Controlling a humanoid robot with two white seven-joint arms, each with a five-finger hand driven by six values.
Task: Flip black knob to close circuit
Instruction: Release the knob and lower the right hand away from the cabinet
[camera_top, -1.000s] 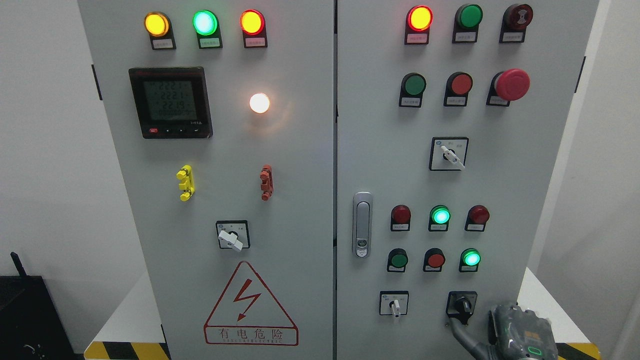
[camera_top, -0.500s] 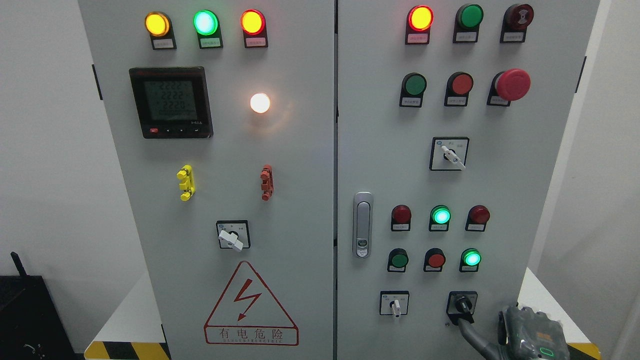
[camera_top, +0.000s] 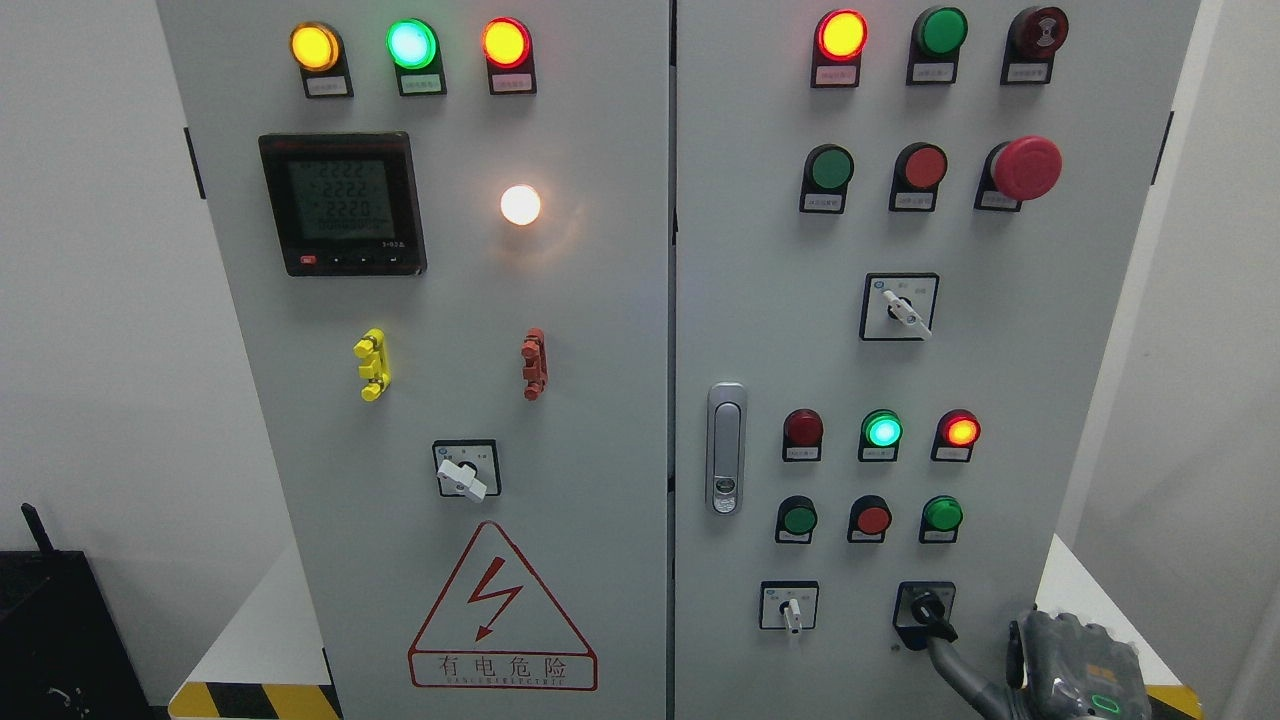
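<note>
Black knob (camera_top: 927, 610): lower right of right cabinet door (camera_top: 1060, 330), handle tilted toward lower right.
Right hand (camera_top: 1075, 675): below and right of knob, one finger (camera_top: 950, 655) extended, tip touching the handle; grasps nothing.
Lamp above (camera_top: 961, 430): green, unlit.

It was an industrial electrical room or training lab, as shown by the grey two-door control cabinet (camera_top: 600, 400) with its lit indicator lamps (camera_top: 411, 44), digital power meter (camera_top: 343, 204), red emergency-stop button (camera_top: 1027, 167), high-voltage warning triangle (camera_top: 501, 608) and yellow-black hazard striping (camera_top: 255, 700) at its base.
</note>
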